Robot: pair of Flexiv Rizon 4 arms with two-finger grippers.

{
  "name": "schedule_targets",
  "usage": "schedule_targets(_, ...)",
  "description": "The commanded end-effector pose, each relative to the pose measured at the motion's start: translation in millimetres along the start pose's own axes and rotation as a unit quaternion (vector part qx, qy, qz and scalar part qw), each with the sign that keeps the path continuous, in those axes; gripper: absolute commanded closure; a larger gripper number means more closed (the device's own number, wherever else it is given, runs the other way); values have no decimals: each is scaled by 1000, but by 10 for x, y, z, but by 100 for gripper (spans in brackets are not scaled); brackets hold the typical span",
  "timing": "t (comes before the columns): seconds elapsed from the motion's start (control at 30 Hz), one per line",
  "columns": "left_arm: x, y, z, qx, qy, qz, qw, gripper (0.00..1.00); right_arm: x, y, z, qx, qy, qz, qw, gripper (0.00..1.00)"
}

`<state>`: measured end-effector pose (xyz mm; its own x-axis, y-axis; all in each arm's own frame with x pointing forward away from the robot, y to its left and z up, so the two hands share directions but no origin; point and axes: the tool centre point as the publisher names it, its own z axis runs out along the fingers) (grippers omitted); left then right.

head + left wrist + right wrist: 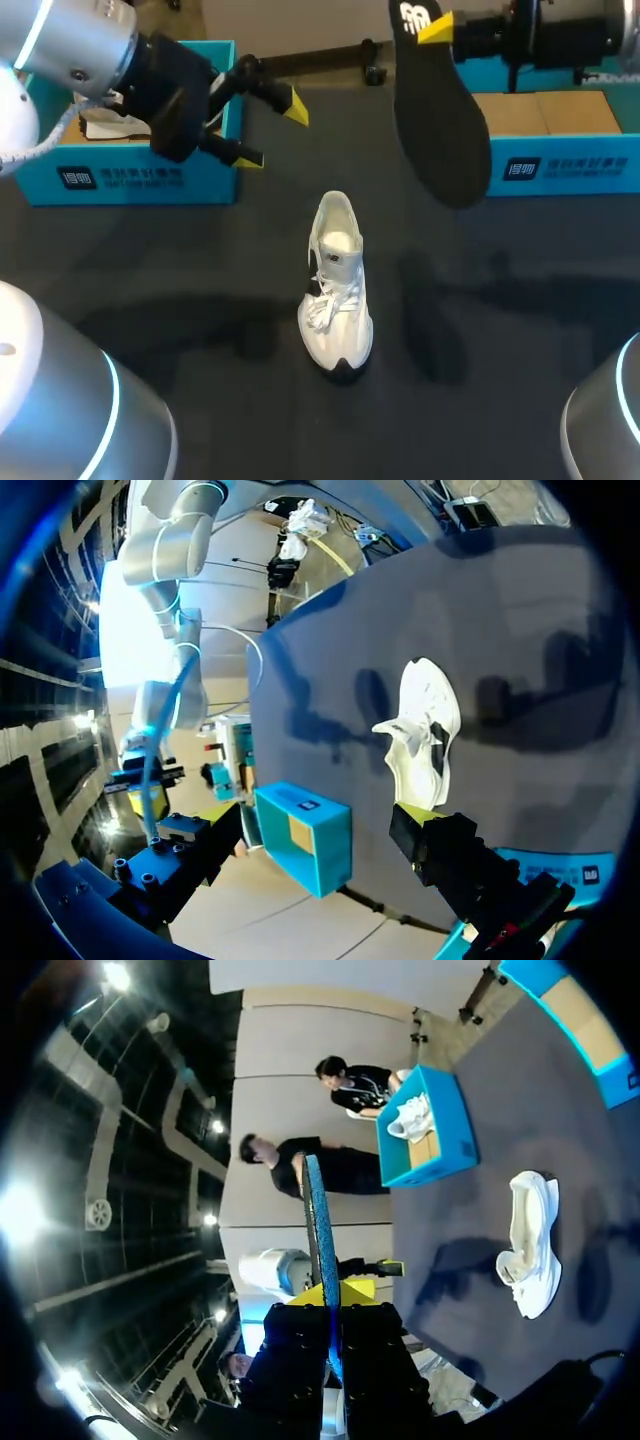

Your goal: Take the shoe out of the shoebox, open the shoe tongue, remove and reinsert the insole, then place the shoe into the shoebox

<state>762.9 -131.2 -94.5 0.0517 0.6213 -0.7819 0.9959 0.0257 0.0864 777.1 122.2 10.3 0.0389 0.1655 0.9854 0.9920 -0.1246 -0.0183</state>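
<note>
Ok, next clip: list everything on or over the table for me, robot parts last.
shoe: one, white, mid-table, laces loose.
insole: one, black, held in the air over the table.
left shoebox: one, blue, far left.
second shoe: one, white, inside the left shoebox.
right shoebox: one, blue, tan inside, far right.
table: one, dark grey.
left end effector: open, empty, beside the left shoebox.
right end effector: shut on the insole.
</note>
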Motion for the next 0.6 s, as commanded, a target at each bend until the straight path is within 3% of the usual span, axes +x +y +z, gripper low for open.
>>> schedule_targets(0.03, 27, -19, 7, -2, -8, 1, 1000, 0, -77, 82, 128, -6, 9, 15, 1000, 100)
schedule_targets(0.17, 27, -19, 7, -2, -8, 1, 1000, 0, -177, 87, 191, -18, 16, 35, 999, 100)
schedule_targets(0.33, 27, -19, 7, -2, -8, 1, 1000, 0, -271, 136, 241, -61, 33, 51, 996, 100)
schedule_targets(0.6, 25, -41, -7, 4, -73, 4, 997, 0, -373, 149, 305, -87, 38, 77, 993, 100)
